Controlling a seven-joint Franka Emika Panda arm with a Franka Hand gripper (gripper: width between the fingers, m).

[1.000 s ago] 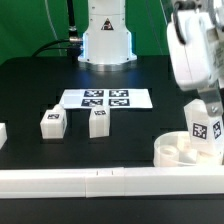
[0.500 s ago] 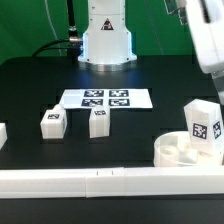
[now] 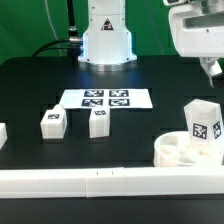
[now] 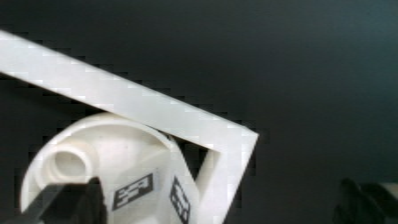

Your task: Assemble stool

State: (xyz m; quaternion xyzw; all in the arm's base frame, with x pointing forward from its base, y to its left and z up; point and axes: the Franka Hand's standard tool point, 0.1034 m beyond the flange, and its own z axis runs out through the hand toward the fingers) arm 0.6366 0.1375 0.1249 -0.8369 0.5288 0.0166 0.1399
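Observation:
The round white seat [image 3: 178, 151] lies at the exterior view's right, against the front rail. One white tagged leg [image 3: 205, 124] stands upright in a socket of the seat. Two loose tagged legs [image 3: 52, 122] [image 3: 98, 121] lie left of centre, and part of another white piece [image 3: 3, 132] shows at the left edge. My gripper [image 3: 210, 67] is open and empty, well above the standing leg. In the wrist view the seat [image 4: 89, 160] and the standing leg [image 4: 164, 190] lie below, between my dark fingers [image 4: 68, 200].
A long white rail [image 3: 100, 181] runs along the front edge; its corner shows in the wrist view [image 4: 151, 98]. The marker board [image 3: 105, 98] lies mid-table, in front of the robot base [image 3: 105, 40]. The table top is black.
The gripper has let go of the leg standing in the seat and moved up and sideways away from it. The leg stays upright in its socket.

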